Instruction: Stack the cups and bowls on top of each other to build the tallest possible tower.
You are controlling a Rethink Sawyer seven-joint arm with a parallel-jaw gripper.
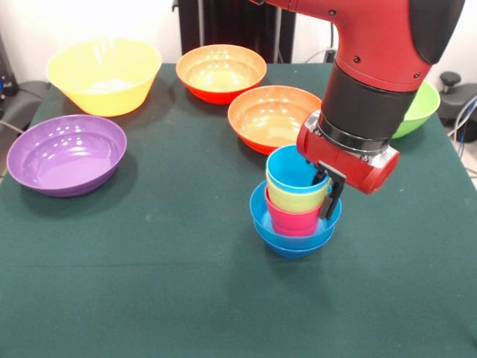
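The tower stands mid-table: a small lighter blue bowl (260, 212) nested in a small dark blue bowl (292, 250), holding the red-pink cup (291, 218), then the yellow cup (294, 198), with the light blue cup (289, 168) on top. My gripper (326, 200) hangs at the right side of the cup stack, at the cups' rims, reaching down beside the pink cup. The arm's red head hides part of it. The stack stands upright.
A large yellow bowl (104, 74) sits at the back left and a purple bowl (67, 153) at the left. Two orange bowls (221, 72) (270, 118) sit behind the tower. A lime green bowl (419, 110) shows partly behind the arm at the right.
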